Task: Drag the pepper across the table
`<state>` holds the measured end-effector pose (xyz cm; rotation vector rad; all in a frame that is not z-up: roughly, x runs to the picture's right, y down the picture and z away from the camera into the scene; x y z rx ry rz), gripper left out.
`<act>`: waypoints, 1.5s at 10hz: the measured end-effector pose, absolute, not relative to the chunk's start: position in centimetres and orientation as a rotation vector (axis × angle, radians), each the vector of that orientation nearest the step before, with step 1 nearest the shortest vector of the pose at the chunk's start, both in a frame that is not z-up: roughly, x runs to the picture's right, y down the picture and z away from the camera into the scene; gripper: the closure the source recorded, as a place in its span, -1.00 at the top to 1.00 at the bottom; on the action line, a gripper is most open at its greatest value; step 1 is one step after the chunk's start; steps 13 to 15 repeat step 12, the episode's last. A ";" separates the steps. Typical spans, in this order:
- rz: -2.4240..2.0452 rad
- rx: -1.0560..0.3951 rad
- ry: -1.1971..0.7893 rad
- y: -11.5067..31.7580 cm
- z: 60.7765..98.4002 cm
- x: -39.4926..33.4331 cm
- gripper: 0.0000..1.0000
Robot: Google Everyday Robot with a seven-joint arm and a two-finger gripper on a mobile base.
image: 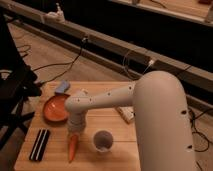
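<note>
**Camera view: pepper near the front edge, drag seemingly under way**

Camera view showed the robot's white arm reaching down from the right over the wooden surface, its wrist ending above the orange pepper. The gripper sat at the pepper's upper end, right at or on it; whether it was clamped on the pepper or merely pressing against it could not be told, since the wrist hid that part.

The pepper lay lengthwise toward the front edge of the surface, tapered tip pointing to the viewer, between a black striped bar on the left and a small white cup on the right, apart from both. An orange bowl stood behind and to the left, with a blue cloth-like item beyond it and a pale packet partly under the arm.

As a judgement, the drag looked to be in its working stage: contact appeared made, and the pepper was already close to the front edge, so little room was left in that direction. What remained was probably finishing the slide and letting go.

No brand, label or readable writing could be made out anywhere.
</note>
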<state>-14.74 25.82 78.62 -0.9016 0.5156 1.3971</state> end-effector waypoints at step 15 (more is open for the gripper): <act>1.516 -0.845 0.589 23.0 80.8 -2.9 -1.00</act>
